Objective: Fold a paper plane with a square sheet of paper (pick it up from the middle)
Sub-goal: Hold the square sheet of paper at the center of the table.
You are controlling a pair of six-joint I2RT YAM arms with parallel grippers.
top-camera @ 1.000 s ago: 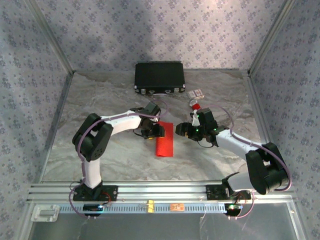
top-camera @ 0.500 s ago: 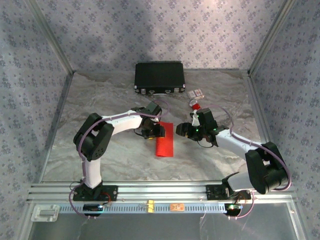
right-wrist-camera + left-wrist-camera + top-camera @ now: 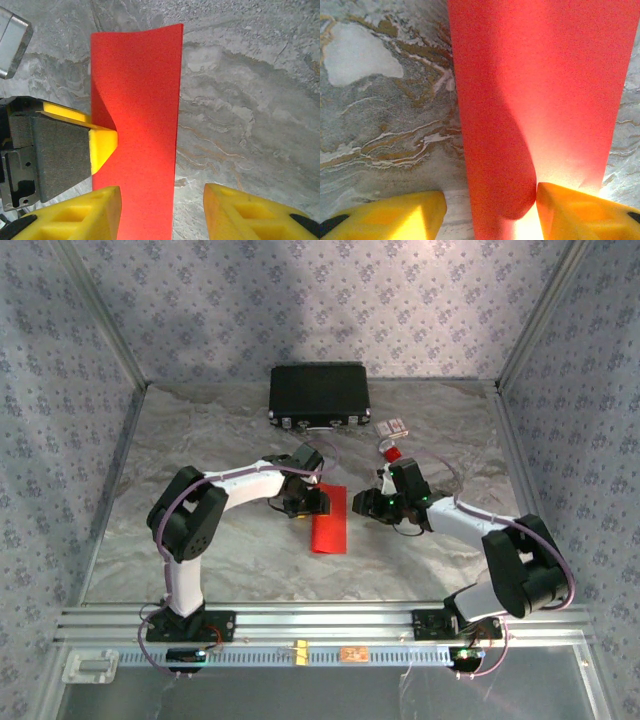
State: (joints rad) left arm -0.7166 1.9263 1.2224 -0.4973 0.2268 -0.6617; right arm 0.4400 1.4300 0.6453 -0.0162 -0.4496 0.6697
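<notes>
Red paper (image 3: 135, 100) between parted left jaws, under parted right jaws.

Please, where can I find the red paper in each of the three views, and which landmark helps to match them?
Top external: paper at the middle of the table.
Left wrist: paper centre and right, top to bottom.
Right wrist: paper left of centre, an upright strip.
Landmark: the left pincer, its yellow finger at the paper's edge.
</notes>
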